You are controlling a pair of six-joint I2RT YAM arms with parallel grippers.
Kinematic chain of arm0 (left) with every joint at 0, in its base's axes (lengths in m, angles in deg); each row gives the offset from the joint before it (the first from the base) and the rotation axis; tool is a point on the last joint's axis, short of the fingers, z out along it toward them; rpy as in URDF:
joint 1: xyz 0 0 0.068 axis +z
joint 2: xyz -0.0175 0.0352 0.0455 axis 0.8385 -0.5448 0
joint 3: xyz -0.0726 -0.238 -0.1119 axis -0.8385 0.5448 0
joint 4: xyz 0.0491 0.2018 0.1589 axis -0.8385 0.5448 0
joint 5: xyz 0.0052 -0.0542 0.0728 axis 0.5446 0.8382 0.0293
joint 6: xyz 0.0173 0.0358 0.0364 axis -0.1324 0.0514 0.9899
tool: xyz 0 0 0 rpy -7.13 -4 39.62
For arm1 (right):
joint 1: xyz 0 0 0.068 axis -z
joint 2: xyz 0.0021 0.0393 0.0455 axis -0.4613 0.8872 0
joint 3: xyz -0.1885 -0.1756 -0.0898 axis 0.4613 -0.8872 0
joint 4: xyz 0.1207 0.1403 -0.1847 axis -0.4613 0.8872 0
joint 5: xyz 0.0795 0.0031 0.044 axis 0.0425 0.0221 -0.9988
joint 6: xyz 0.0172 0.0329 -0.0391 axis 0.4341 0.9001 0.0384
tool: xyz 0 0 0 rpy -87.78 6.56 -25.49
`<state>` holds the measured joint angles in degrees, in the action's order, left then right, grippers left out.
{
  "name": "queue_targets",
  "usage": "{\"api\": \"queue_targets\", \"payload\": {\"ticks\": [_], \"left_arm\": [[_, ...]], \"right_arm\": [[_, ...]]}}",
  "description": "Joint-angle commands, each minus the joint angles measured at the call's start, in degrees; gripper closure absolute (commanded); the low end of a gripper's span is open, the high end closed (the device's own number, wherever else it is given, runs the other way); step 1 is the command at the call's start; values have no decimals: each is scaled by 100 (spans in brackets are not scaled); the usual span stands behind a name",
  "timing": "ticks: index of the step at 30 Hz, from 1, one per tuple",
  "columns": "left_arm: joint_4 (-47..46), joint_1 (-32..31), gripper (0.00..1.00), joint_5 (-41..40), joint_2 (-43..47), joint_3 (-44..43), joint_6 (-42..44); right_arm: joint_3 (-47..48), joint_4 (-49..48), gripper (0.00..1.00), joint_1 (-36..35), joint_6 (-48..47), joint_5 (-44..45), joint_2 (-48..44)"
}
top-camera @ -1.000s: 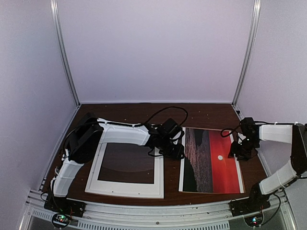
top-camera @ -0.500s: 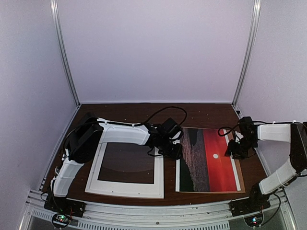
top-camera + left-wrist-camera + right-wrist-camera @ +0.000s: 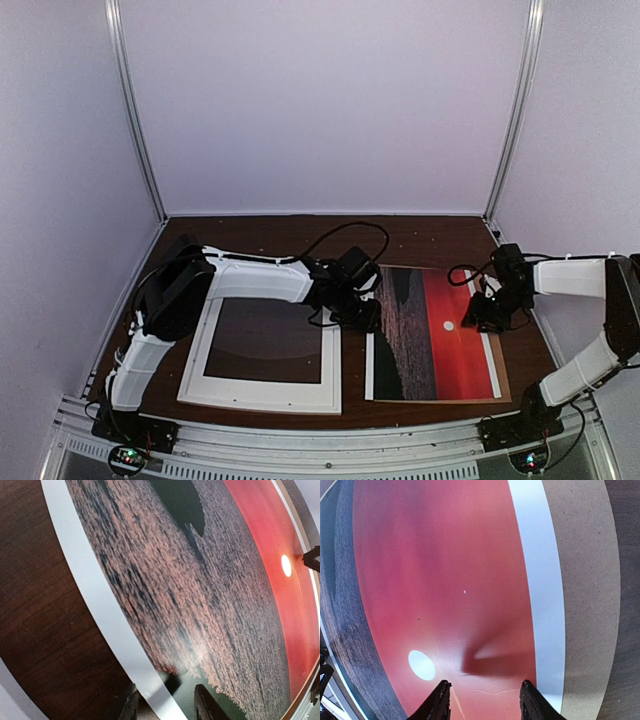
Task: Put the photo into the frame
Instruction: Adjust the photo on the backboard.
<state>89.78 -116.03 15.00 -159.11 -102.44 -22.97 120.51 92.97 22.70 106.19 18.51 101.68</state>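
Bracketing the photo beside the frame: left fingers, right fingers, parted.

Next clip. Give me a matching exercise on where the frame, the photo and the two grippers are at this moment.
1. frame
2. photo
3. left gripper
4. right gripper

A. over the photo's red sky
B. flat on the left, table showing through its opening
C. at the photo's white border, beside the dark water
D. lying on a brown board

Pairs: 1-B, 2-D, 3-C, 4-A
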Motion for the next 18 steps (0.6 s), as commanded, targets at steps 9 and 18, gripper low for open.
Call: {"api": "queue_targets", "payload": {"ticks": [9, 18], "left_arm": [[723, 0, 37, -478, 340, 115, -158], [672, 73, 27, -340, 334, 217, -291]], "right_arm": [[303, 843, 47, 2, -191, 793, -277], [304, 753, 44, 78, -325, 873, 66]]}}
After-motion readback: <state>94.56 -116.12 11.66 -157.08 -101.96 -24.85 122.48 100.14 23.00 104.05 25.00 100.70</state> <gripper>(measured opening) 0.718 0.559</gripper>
